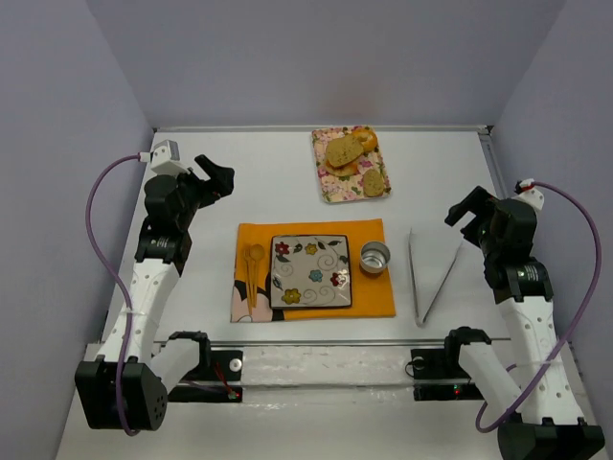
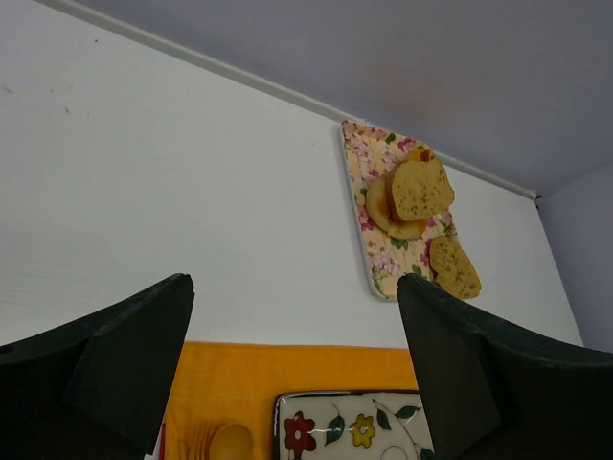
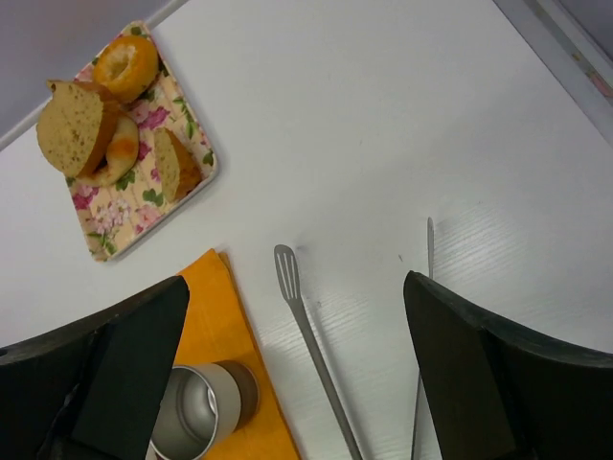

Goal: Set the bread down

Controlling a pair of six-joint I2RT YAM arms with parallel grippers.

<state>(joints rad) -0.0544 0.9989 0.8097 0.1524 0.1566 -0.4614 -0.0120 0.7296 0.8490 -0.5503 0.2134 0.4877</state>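
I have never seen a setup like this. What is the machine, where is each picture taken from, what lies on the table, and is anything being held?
Two robot arms are bolted at the near edge of the table. One picture looks down from above and behind them. The other two come from a camera on each wrist, so the dark shapes at the bottom are that arm's own fingers. The left gripper and right gripper are both open and hold nothing. At the far side, a floral tray carries the bread, a larger slice and an orange bun. Nearer, an orange mat holds a flowered plate, a metal cup and a yellow spoon. Metal tongs lie to its right.
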